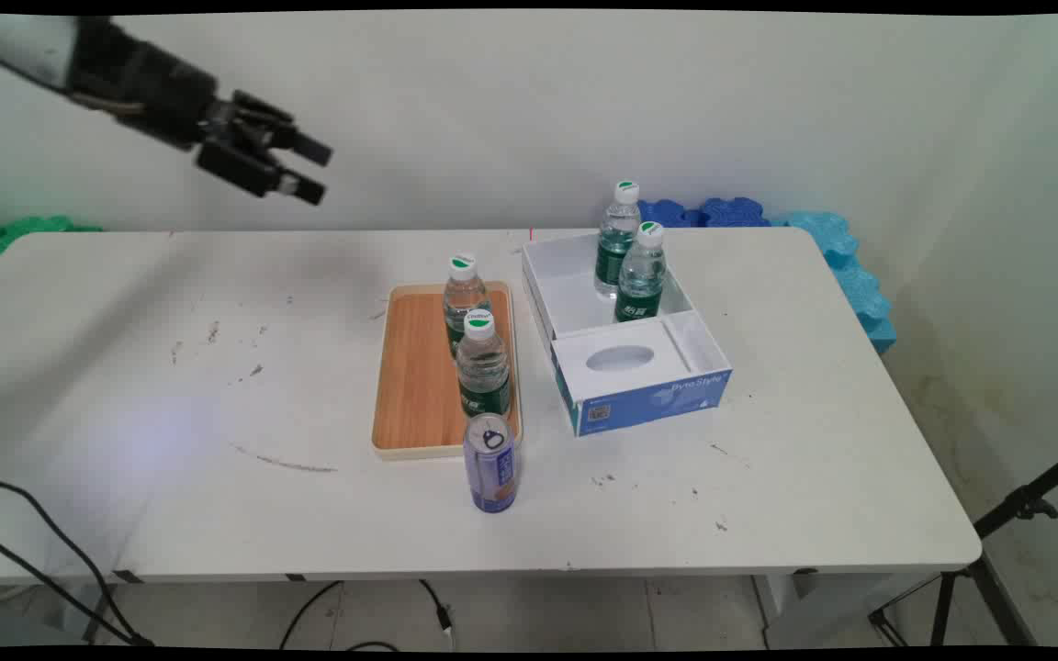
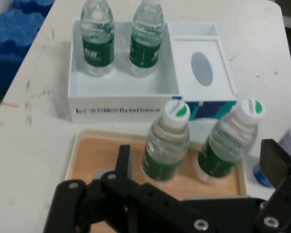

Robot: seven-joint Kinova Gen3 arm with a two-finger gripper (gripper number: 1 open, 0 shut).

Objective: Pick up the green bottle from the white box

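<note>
We see two clear water bottles (image 1: pixel 477 344) with green labels and white caps, upright on the wooden tray (image 1: pixel 414 376), one behind the other along its right side, a purple can (image 1: pixel 490 475) just past its near edge. The gripper (image 1: pixel 298 168) hangs high, well up-left of the tray, fingers apart and empty, aimed down toward the bottles.

Black tool (image 1: pixel 307 170), green-labelled bottles (image 1: pixel 482 367), wood-grain tray (image 1: pixel 414 367), purple can (image 1: pixel 490 463)
</note>
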